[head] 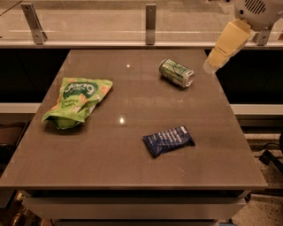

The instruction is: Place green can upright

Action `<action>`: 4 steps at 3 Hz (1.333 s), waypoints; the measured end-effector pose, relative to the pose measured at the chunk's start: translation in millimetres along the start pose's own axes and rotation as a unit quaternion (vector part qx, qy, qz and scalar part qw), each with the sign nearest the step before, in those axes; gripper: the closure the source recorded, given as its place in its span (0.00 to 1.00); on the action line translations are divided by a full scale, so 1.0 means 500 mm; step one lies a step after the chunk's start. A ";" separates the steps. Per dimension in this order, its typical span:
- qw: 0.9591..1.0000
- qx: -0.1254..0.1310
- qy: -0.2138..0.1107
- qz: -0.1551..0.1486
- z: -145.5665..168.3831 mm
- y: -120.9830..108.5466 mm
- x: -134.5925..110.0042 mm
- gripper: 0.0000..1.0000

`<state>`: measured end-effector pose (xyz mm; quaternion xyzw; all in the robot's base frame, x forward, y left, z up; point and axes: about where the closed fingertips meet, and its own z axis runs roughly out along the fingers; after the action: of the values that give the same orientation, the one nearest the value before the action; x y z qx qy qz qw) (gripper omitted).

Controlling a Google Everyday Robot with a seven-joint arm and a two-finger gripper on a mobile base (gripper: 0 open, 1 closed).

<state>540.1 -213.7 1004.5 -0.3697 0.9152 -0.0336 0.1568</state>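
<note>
The green can [176,73] lies on its side on the far right part of the brown table [132,154], its silver end facing front right. My gripper [211,64] hangs at the table's far right edge, just right of the can and well above the tabletop, apart from the can. It comes down at a slant from the white arm [256,11] at the top right. It holds nothing that I can see.
A crinkled green snack bag [76,101] lies on the left side of the table. A dark blue snack packet [168,140] lies at the front centre. A glass rail with metal posts [151,24] runs behind the table.
</note>
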 end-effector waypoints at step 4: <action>0.999 -0.023 0.024 0.026 0.111 -0.037 -0.086 0.00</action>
<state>598.8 -194.6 966.1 -0.3484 0.9285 -0.0167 0.1271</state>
